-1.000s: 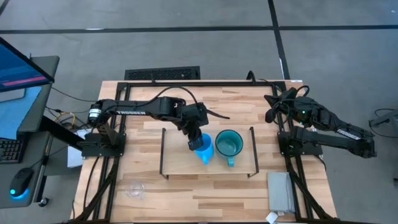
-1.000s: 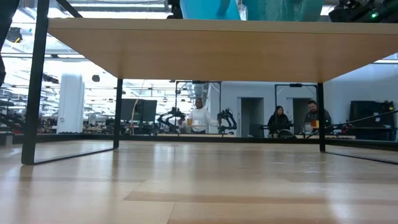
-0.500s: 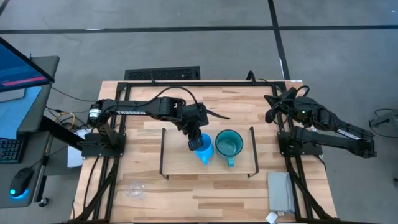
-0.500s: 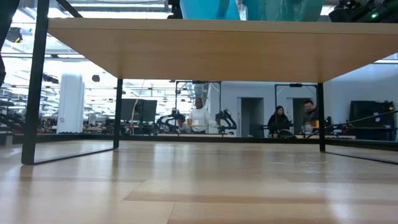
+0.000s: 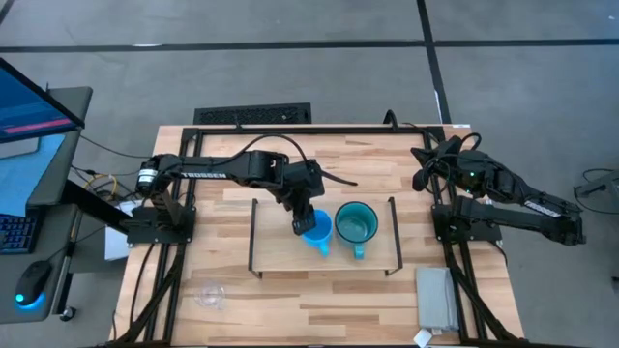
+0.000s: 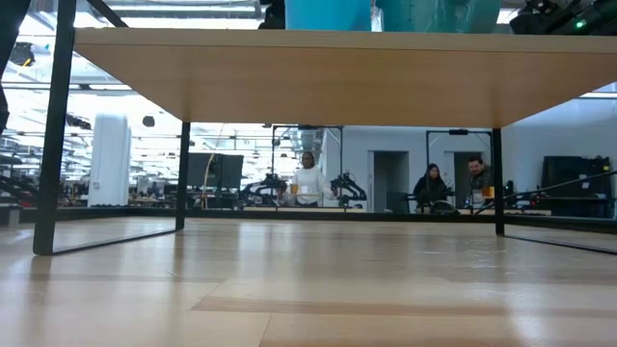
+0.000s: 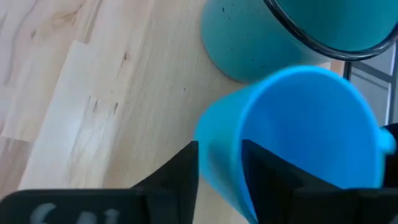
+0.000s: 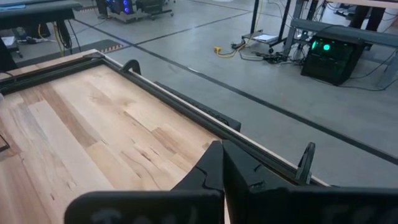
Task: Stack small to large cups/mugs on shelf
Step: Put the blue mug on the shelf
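On the shelf (image 5: 276, 253), the left end effector (image 5: 304, 224) straddles the blue mug's (image 5: 318, 232) rim, fingers slightly apart; next, lift away. The right end effector (image 8: 221, 163) rests closed.

Grey cloth (image 5: 436, 295) at table corner, keyboard (image 5: 253, 115), mouse (image 5: 33, 284), monitor (image 5: 29, 99)

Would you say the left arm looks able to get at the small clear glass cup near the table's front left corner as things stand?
Probably yes. The glass cup stands alone on the tabletop on the left arm's own side, nothing around it. The left gripper is still at the blue mug on the shelf, so it must back off first.
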Tool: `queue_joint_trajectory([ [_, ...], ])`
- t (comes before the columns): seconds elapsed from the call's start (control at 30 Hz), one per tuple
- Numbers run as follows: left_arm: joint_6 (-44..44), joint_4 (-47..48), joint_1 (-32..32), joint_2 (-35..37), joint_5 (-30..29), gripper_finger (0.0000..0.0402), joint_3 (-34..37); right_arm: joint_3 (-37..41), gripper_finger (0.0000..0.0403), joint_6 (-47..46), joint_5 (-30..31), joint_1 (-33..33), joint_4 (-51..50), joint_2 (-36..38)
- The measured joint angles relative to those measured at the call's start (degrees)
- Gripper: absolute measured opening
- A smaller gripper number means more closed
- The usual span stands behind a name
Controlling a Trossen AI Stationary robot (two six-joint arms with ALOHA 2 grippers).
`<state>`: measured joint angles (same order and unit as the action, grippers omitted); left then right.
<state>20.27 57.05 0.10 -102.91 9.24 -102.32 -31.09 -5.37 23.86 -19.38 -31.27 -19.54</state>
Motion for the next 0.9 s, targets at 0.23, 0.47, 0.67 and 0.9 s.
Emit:
queue_joint_trajectory([
  [0.23, -0.52, 0.01, 0.0, 0.0, 2.47, 0.013, 0.0, 0.0, 0.0019, 0.0, 0.0, 0.0, 0.0, -0.01],
  [0.47, -4.32, -0.1, 0.0, 0.0, 2.49, 0.013, -0.02, 0.0, 0.0019, 0.0, 0.0, 0.0, 0.0, -0.01],
  [0.67, -9.5, -0.1, 0.0, 0.02, 2.97, 0.013, -0.02, 0.0, 0.0017, 0.47, 0.0, 0.0, 0.0, 0.0],
  [0.9, -14.87, -0.21, 0.0, 0.02, 2.99, 0.0126, -0.03, 0.0, 0.0019, 0.81, 0.0, 0.0, 0.02, -0.01],
])
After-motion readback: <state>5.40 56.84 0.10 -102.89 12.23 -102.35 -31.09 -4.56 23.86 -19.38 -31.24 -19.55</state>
